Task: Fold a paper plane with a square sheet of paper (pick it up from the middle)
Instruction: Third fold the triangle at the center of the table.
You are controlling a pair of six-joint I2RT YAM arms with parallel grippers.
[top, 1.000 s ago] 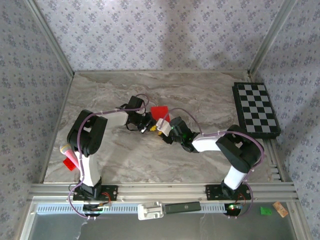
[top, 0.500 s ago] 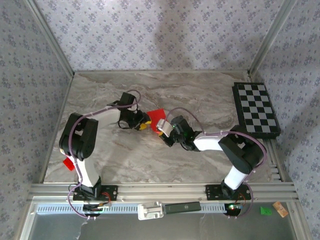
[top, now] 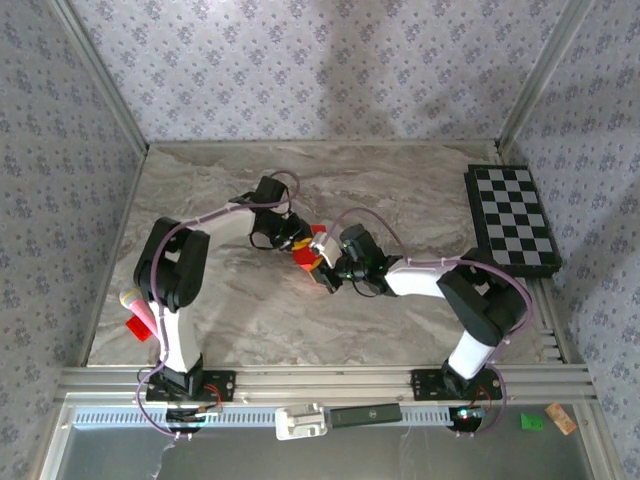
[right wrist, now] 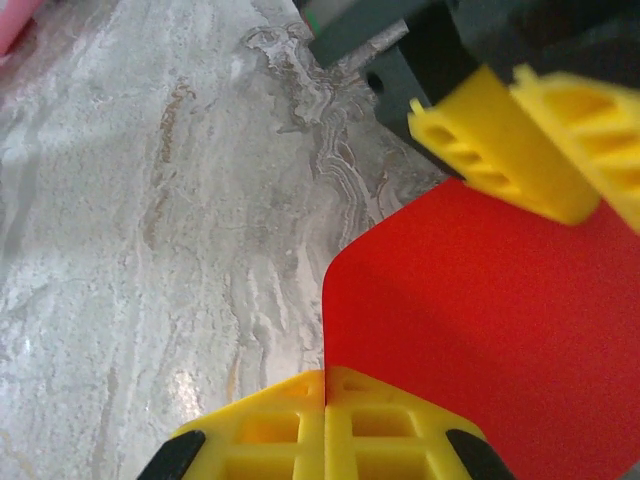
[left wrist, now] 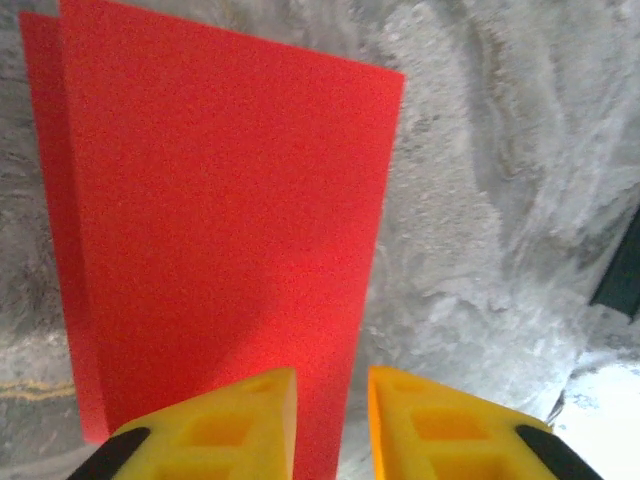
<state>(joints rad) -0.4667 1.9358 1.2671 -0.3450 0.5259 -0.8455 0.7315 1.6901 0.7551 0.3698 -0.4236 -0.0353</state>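
The square sheet of paper (top: 304,258) has shifted from lying flat at the middle of the table (top: 200,200) toward the near edge. It now shows as a smaller red shape between both grippers. The right gripper (right wrist: 325,385) has closed on its edge. The left gripper (left wrist: 332,385) has swung back rightward over the sheet, jaws slightly apart.

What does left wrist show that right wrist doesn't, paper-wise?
Left wrist: the bright red paper sheet as two offset layers, one strip peeking out on the left; the left gripper, jaws slightly apart, at the sheet's edge.
Right wrist: the right gripper shut on a curved edge of the sheet, the left gripper's yellow fingers at its far edge, and a pink sliver in the corner.
Both: the red sheet over the grey marbled tabletop.
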